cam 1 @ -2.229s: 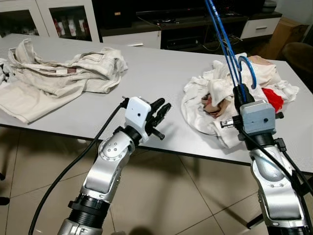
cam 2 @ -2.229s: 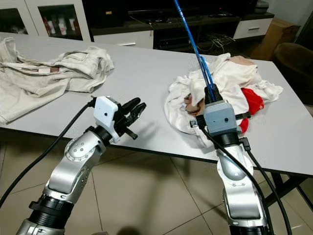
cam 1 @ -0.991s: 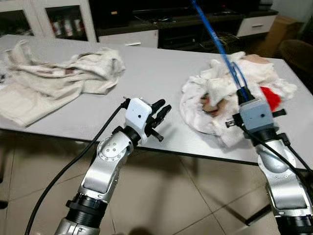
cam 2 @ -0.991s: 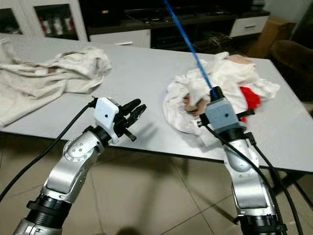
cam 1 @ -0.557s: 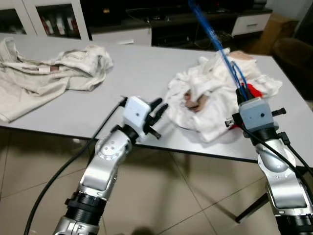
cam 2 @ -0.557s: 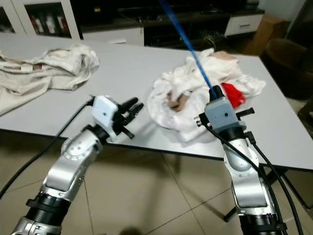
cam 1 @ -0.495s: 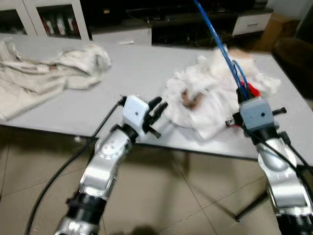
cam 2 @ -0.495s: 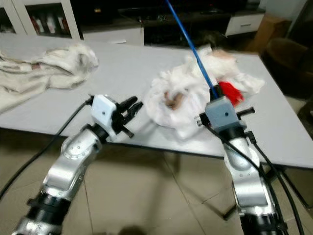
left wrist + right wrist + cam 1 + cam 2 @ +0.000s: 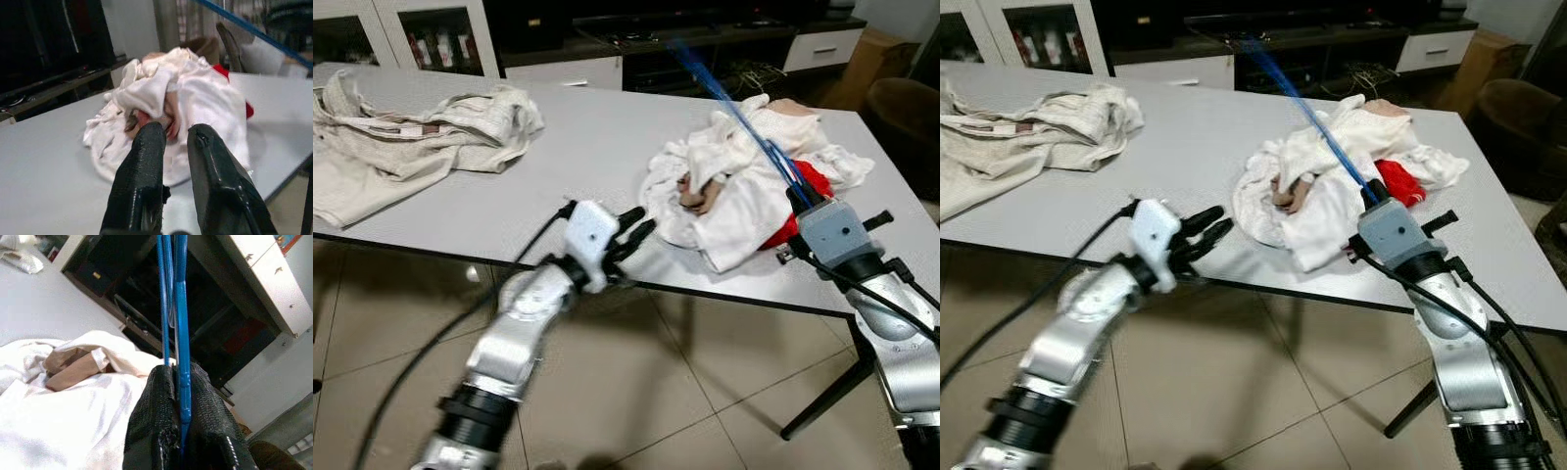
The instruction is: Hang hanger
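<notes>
Head and wrist views, task "Hang hanger", early stage. The right pincer [image 9: 176, 382], at centre right of the left eye view, is clamped on the blue hanger [image 9: 744, 122], whose thin wires run between its two black fingers [image 9: 151, 421] and slant up and leftward toward the top centre of the frame (the upper part is blurred, so its hook cannot be made out). The hanger is thus off the counter [image 9: 597, 137] and carried in the air above the heap of white clothes [image 9: 729, 191], which lies at centre right with a red garment [image 9: 808, 186] showing at its right side. The left pincer [image 9: 631, 235], at centre frame over the counter's near edge, holds nothing; its fingers [image 9: 146, 161] stand a narrow gap apart and point toward the white heap. A second pile of beige clothes [image 9: 401, 137] lies at upper left.

Progress, as a judgement: the grasp is done, and the hanger is in hand. What remains is the greater part of the task. No rail, rod or hook on which to hang it can be seen, so a hanging place has yet to come into view, be approached, and receive the hook before release.
</notes>
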Tool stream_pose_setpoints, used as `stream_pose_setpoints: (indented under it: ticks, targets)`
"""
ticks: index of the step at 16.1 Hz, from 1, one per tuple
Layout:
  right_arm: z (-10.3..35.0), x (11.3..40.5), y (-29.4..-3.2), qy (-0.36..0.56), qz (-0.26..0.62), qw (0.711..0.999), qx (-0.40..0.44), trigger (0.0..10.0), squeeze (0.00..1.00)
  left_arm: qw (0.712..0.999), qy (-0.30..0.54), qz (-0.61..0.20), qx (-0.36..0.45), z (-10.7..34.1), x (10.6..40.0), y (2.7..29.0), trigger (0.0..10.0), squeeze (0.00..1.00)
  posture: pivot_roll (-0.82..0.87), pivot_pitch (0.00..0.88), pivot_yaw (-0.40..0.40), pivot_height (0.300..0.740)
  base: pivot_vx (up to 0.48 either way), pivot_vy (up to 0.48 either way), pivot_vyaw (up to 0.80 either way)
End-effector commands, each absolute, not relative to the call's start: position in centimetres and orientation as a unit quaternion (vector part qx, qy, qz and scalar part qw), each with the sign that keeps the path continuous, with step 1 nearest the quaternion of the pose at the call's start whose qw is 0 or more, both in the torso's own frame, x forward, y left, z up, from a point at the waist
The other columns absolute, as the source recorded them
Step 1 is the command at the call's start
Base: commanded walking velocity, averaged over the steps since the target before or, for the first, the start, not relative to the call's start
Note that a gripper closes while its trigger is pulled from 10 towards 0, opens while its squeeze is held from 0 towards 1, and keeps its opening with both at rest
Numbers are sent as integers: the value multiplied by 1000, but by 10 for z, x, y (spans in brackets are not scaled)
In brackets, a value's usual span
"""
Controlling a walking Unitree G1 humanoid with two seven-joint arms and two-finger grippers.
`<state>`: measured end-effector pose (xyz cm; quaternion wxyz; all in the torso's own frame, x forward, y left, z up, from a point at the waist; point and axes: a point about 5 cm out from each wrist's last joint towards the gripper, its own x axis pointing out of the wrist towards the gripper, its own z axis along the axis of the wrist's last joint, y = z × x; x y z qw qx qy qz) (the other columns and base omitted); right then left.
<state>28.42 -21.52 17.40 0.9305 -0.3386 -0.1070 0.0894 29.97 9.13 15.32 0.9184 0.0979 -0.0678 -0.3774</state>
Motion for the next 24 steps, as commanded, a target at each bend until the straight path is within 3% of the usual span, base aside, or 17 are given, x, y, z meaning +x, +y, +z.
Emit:
stream_pose_setpoints:
  ticks: [1,15,24]
  targets:
    - [182,287,-217,-120,89,928,-340,10000,0,910,-74,-392,111,158,303,87,10000,0,23,0,-6,723,0,0,0]
    - [172,283,-200,-116,120,927,-335,10000,0,911,-66,-390,118,156,310,87,10000,0,17,0,7,723,0,0,0]
    - [172,285,-199,-118,120,927,-335,10000,0,911,-69,-390,116,157,311,86,10000,0,15,0,7,723,280,0,0]
